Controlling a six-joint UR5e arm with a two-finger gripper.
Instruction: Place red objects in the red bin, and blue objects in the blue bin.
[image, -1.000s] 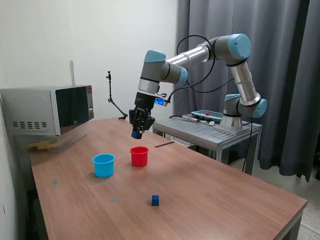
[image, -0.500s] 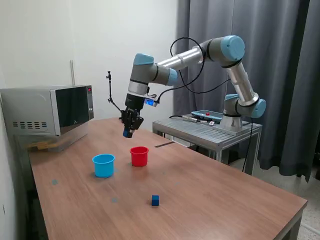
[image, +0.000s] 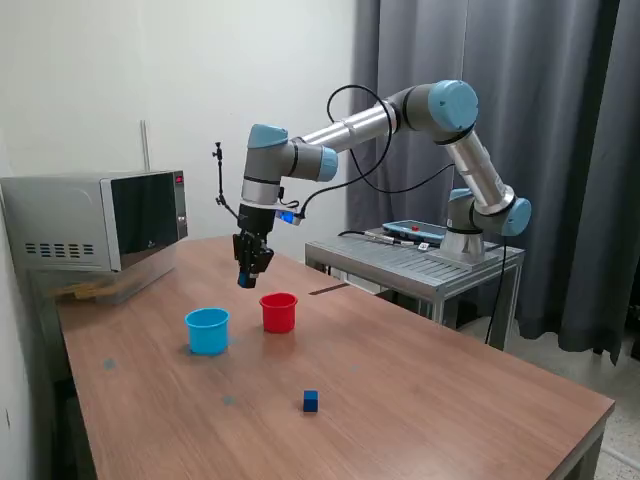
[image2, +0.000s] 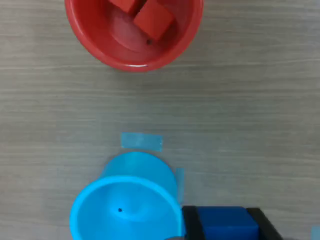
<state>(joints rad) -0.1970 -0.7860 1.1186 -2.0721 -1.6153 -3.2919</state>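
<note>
My gripper (image: 246, 279) hangs above the table between the two cups, shut on a dark blue cube (image2: 221, 224) held between its black fingers (image2: 190, 225). The light blue cup (image: 207, 330) (image2: 125, 210) stands empty, just beside the held cube in the wrist view. The red cup (image: 278, 312) (image2: 135, 32) holds two red cubes (image2: 152, 19). A second dark blue cube (image: 311, 401) lies alone on the table, nearer the front edge.
A microwave (image: 95, 218) sits at the exterior view's left rear corner of the wooden table (image: 420, 400). A metal stand (image: 420, 255) carrying the arm's base is behind the table at the exterior view's right. A strip of blue tape (image2: 141, 141) marks the tabletop near the blue cup.
The arm has swung toward the exterior view's left with the blue cube, from above the red cup to a spot between the two cups.
</note>
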